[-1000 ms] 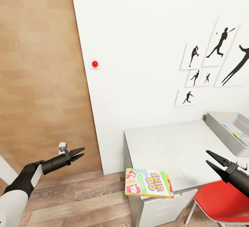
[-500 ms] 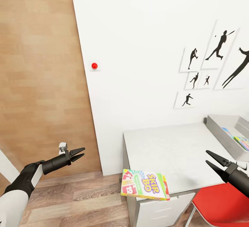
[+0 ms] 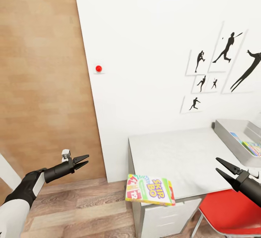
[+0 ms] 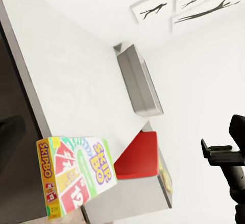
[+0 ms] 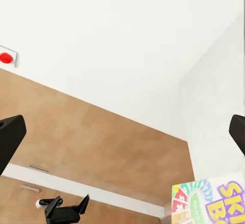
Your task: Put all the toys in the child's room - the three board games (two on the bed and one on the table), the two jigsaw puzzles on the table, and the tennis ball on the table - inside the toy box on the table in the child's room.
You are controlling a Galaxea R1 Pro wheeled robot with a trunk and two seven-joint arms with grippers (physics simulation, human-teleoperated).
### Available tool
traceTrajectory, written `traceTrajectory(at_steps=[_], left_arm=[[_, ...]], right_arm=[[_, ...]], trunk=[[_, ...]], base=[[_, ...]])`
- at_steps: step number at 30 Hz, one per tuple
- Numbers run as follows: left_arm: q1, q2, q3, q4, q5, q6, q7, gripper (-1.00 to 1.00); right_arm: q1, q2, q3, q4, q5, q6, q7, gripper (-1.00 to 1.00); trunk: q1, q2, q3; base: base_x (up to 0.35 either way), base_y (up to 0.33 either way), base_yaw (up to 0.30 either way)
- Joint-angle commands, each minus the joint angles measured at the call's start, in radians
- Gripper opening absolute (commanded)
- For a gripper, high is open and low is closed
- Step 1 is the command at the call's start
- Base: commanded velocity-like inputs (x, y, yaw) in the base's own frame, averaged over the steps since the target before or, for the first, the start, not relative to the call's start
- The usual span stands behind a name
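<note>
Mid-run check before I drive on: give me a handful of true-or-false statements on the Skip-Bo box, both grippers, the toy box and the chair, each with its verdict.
1. The Skip-Bo board game overhangs the table at its near left corner. True.
2. The left gripper holds the board game. False: it is open, empty, off to the table's left.
3. The toy box already contains colourful items. True.
4. The right gripper is shut. False: its jaws are spread.
5. A blue chair stands by the table. False: the chair is red.
</note>
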Motion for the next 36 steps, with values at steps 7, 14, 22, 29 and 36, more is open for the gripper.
traceTrajectory(at_steps=[7,14,22,29,36], left_arm=[[-0.001,0.0,0.001,0.0,0.001,0.01,-0.002,1.0],[-0.001,0.0,0.002,0.0,0.001,0.011,-0.003,1.0],[-0.001,-0.002,0.003,0.0,-0.001,0.012,0.0,1.0],[-0.001,-0.002,0.003,0.0,-0.002,0.014,0.008,1.0],[-0.001,-0.002,0.004,0.0,-0.005,0.017,0.014,1.0]], right_arm=[[-0.001,0.0,-0.002,0.0,0.007,0.005,0.008,1.0],[-0.001,0.0,-0.001,0.0,0.007,0.005,0.008,1.0],[-0.001,0.001,0.001,0.0,0.007,0.005,0.008,1.0],[-0.001,0.002,0.002,0.0,0.007,0.005,0.008,1.0],[-0.001,0.002,0.003,0.0,0.007,0.005,0.008,1.0]], trunk=[[0.0,-0.002,-0.002],[0.0,-0.002,-0.002],[0.0,-0.002,-0.002],[0.012,-0.023,-0.012],[0.039,-0.072,-0.034]], base=[[-0.16,-0.129,0.0],[-0.019,-0.022,0.0],[-0.001,-0.001,0.0],[0.0,0.0,0.0],[0.0,0.0,0.0]])
